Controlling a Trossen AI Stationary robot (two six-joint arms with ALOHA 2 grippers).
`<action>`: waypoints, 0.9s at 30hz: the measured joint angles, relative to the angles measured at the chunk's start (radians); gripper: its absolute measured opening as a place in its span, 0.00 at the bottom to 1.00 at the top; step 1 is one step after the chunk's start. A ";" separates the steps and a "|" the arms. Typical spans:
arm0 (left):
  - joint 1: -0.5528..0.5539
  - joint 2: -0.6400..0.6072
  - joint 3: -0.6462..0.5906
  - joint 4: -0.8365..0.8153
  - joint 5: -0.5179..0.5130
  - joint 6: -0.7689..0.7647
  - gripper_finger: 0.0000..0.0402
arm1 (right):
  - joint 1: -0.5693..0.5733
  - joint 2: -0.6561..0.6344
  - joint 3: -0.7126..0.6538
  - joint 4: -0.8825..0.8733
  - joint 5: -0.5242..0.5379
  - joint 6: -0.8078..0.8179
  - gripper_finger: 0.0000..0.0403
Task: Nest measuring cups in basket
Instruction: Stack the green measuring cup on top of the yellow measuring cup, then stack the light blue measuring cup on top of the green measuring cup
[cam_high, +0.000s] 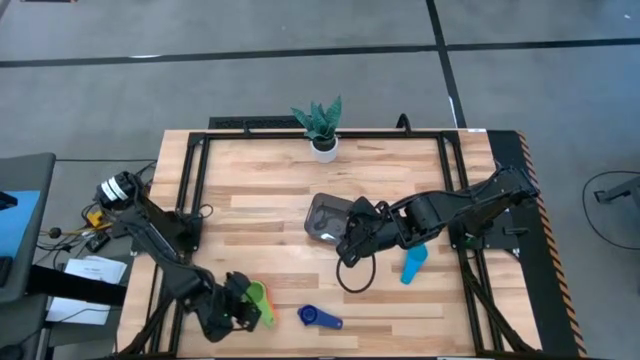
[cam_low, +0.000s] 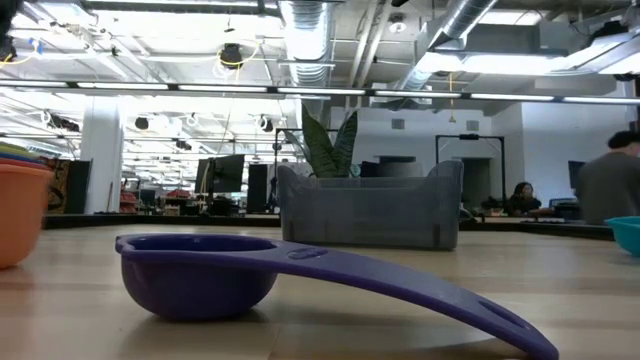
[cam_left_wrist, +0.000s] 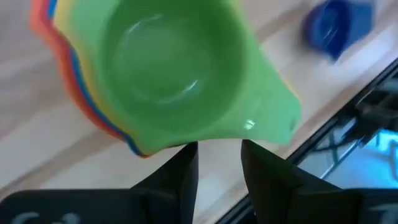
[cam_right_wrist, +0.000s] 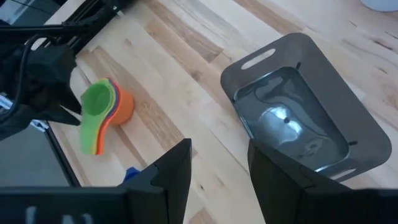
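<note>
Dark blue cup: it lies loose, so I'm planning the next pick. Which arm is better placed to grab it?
Probably left. The left gripper sits open by the nested stack, close to the dark blue cup. The right gripper hangs open by the basket, farther away.

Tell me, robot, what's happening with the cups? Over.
Left gripper open at the nested stack. Right gripper open, empty, over the basket. Dark blue cup and light blue cup loose. Nothing blocking.

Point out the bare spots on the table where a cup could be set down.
Free: the wide stretch of table between the plant pot and the left arm, and the basket, which looks empty inside. Crowded: the near edge, with the stacked cups at the left gripper, the dark blue cup, and the light blue cup under the right arm.
</note>
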 joint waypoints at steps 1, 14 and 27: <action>0.010 0.000 0.008 0.000 -0.009 0.007 0.27 | 0.000 0.000 0.000 0.000 -0.003 -0.005 0.45; -0.021 -0.024 0.047 -0.016 0.053 -0.018 0.27 | 0.044 -0.001 -0.055 -0.255 -0.051 0.086 0.44; 0.094 -0.102 0.219 -0.304 -0.110 0.267 0.27 | 0.123 -0.198 -0.661 -0.051 -0.290 0.500 0.43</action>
